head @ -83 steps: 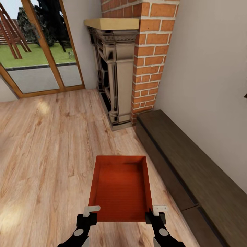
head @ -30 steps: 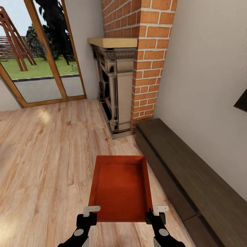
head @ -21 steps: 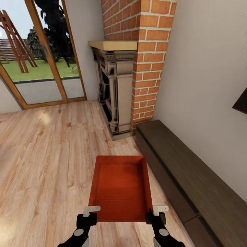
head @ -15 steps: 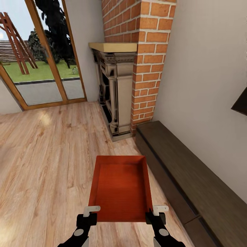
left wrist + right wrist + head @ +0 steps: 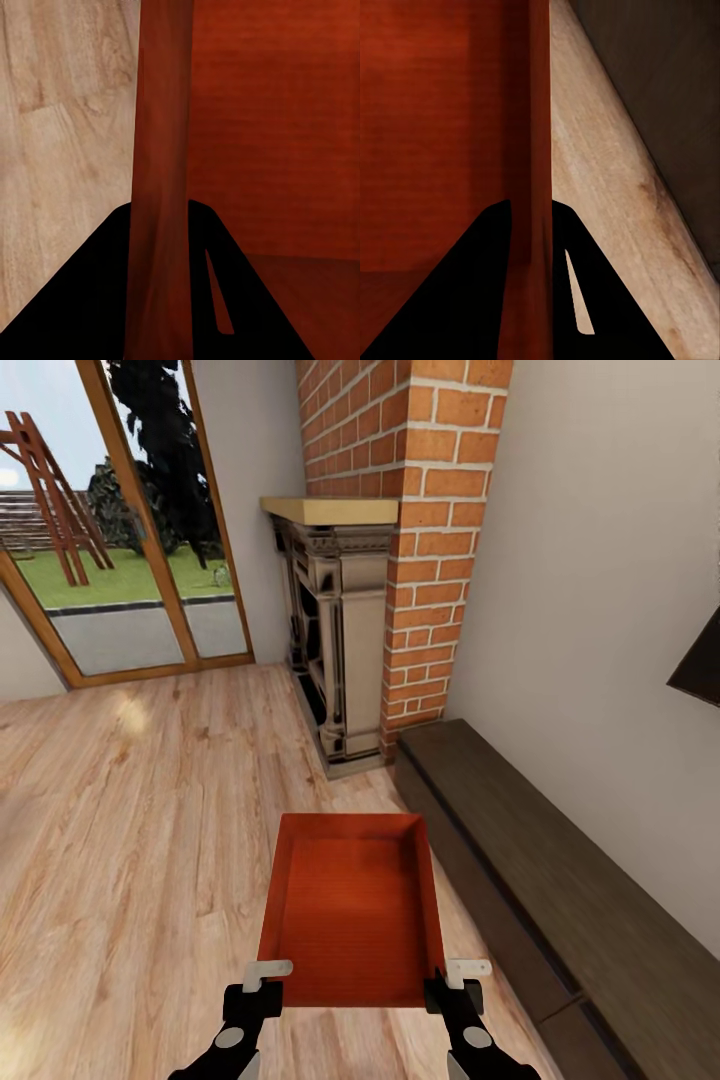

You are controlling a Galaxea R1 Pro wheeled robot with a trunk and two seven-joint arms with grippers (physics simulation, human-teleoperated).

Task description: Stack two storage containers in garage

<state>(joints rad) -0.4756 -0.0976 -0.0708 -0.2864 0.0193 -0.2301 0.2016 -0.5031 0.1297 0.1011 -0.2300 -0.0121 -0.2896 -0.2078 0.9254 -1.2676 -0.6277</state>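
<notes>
A: Container (image 5: 352, 905), orange-red and lidless, is carried by both arms. The left end effector (image 5: 262, 982) is clamped on the near left corner of its wall, and the left wrist view shows that wall (image 5: 159, 172) running straight between the two dark fingers. The right end effector (image 5: 458, 980) pinches the near right corner the same way, with the wall (image 5: 534, 150) gripped between its fingers.

B: So both are closed on the box, not just resting against it?

A: Yes, each one holds a side wall. The box hangs level in front of the robot, above the wood-plank floor (image 5: 130, 830), touching nothing else.

B: What lies around it?

A: Just to the right runs a long dark low bench (image 5: 560, 880) along the pale wall. Ahead stands the brick fireplace (image 5: 400, 560) with its pale mantel, and further left the glass doors (image 5: 120, 540) look out on grass.

B: What has changed in the last moments?

A: The grip and the box sit exactly where they did in the head view. The room has slid downward in it instead: the fireplace and bench appear lower, and a dark corner has come in at the right edge. That is the camera moving, so the robot is shifting or tilting its view.

B: Meaning for the task?

A: I judge it is still in the living room, early in the haul to the garage.
</notes>
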